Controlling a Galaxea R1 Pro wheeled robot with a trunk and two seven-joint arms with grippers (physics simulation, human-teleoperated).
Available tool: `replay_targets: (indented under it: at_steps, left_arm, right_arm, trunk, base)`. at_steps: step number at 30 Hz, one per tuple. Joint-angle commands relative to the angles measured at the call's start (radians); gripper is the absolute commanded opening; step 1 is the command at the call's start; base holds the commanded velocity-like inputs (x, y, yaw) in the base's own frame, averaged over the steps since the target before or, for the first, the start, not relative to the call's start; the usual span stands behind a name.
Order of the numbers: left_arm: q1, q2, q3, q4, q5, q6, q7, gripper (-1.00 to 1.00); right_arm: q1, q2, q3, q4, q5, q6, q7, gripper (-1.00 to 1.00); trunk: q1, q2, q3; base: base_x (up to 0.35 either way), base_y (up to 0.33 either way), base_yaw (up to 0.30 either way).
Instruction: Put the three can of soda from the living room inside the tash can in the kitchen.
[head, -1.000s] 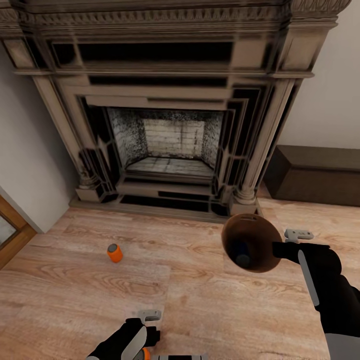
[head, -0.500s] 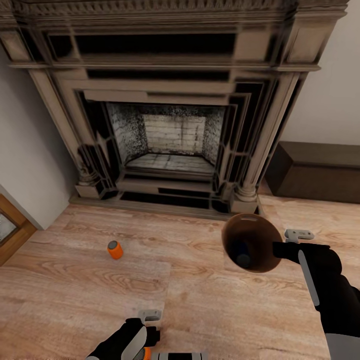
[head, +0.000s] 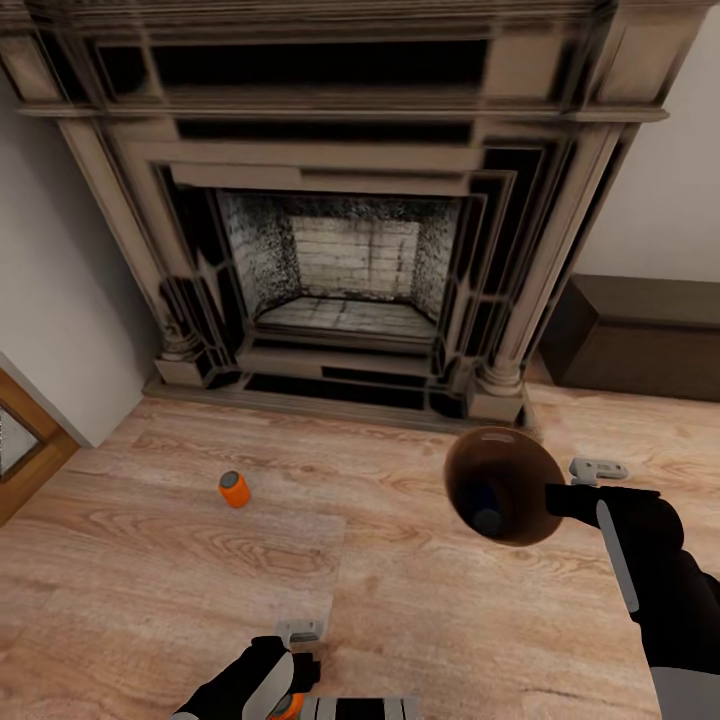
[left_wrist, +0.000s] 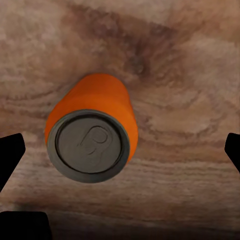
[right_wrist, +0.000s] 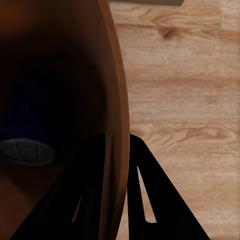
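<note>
On the light wood plank floor (head: 420, 560), toward its left side and a little out from the hearth of the dark carved fireplace (head: 350, 230), a loose orange can (head: 235, 489) stands upright and alone, well apart from both arms. It is probably left for a later pick.

Nearer the floor's lower edge in the head view, the left pincer (head: 290, 690) hangs over a second orange can (left_wrist: 91, 132), a sliver of which shows under the hand. In the left wrist view that can sits upright, grey top up, with the dark fingertips (left_wrist: 11, 152) spread wide on either side and touching nothing. The pincer stands apart, seemingly lined up for a grasp from above.

To the right, the right pincer (right_wrist: 117, 165) is clamped on the rim of the copper-brown trash can (head: 500, 485), one finger inside the wall and one outside. The bin is held off the floor and tipped with its mouth toward the robot, so it works as a carried receptacle. Inside it lies the blue can (head: 487, 510), its grey top visible in the dark interior. By my reading, one can is collected and two remain.
</note>
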Motion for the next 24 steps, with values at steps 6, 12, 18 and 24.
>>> replay_targets:
  at_steps: [6, 12, 18, 24]
  left_arm:
    - [0.0, 0.0, 0.0, 0.0, 0.0, 0.0, 0.0, 1.0]
    - [0.0, 0.0, 0.0, 0.0, 0.0, 0.0, -0.011, 1.0]
    - [0.0, 0.0, 0.0, 0.0, 0.002, 0.0, -0.025, 1.0]
    - [0.0, 0.0, 0.0, 0.0, 0.0, 0.0, -0.027, 1.0]
  right_arm:
    - [-0.001, 0.0, 0.0, -0.001, -0.014, 0.0, 0.005, -1.0]
    - [-0.001, -0.001, -0.002, -0.001, -0.013, 0.0, 0.005, -1.0]
    - [-0.001, -0.001, -0.003, -0.001, -0.013, 0.0, 0.005, -1.0]
    - [0.0, -0.001, -0.003, -0.001, -0.013, 0.0, 0.005, -1.0]
  trunk:
    - [0.0, 0.0, -0.009]
    - [0.004, -0.007, -0.019]
    - [0.019, -0.035, -0.032]
    - [0.019, -0.035, -0.033]
  base:
    - [0.0, 0.0, 0.064]
    - [0.0, 0.0, 0.046]
    - [0.0, 0.0, 0.009]
    - [0.0, 0.0, 0.001]
